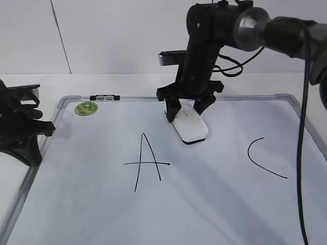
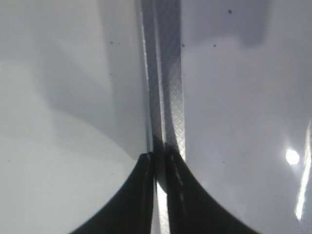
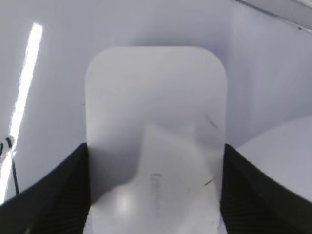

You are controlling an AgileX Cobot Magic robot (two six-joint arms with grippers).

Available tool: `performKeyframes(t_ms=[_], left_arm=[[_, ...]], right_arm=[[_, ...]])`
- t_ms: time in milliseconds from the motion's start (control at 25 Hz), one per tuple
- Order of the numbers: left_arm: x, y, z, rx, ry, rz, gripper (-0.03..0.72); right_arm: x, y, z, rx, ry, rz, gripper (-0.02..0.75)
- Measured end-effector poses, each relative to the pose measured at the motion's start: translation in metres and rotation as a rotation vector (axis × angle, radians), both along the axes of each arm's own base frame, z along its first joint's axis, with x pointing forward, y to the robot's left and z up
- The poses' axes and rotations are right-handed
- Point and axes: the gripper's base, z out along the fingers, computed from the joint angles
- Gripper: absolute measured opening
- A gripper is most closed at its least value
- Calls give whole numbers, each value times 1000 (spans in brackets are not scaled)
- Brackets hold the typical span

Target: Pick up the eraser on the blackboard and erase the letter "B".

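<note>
On the blackboard (image 1: pixel 214 204), the right end effector (image 1: pixel 188 109) clamps the eraser (image 1: pixel 190 127); left end effector (image 2: pixel 158 195) — fingers together.

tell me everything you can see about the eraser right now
The eraser is a white rounded-rectangular block, smooth and plastic-looking, with a dark underside edge showing along its near end. Faint grey lettering marks its top in the right wrist view. It lies flat on the blackboard, between the letters A and C and slightly above them, angled diagonally. The right gripper straddles its far end, jaws against its two long sides. No B is visible; whether it lies under the eraser cannot be told.
</note>
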Motion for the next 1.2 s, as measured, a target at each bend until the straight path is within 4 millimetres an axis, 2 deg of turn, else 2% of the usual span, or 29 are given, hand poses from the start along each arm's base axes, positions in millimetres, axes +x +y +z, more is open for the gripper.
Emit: performKeyframes(t_ms=[320,520,760,840,1000,1080,1200], left_arm=[[0,0,0,-3,-1,3,33],[0,0,0,-3,-1,3,33],[0,0,0,-3,2,2,33],[0,0,0,-2,4,1,33],[0,0,0,-2,4,1,33],[0,0,0,-2,4,1,33],[0,0,0,0,4,0,33]], right_arm=[[30,-75,0,21,-17,-176,552],[32,-100,8,45,-10,-233,551],[28,-130,22,-36,-42,-257,551],[25,-133,34,-52,-57,-256,551],[5,-139,81,-47,-130,-260,551],[-9,-142,94,-47,-133,-260,551],[-34,-147,99,-76,-103,-255,551]])
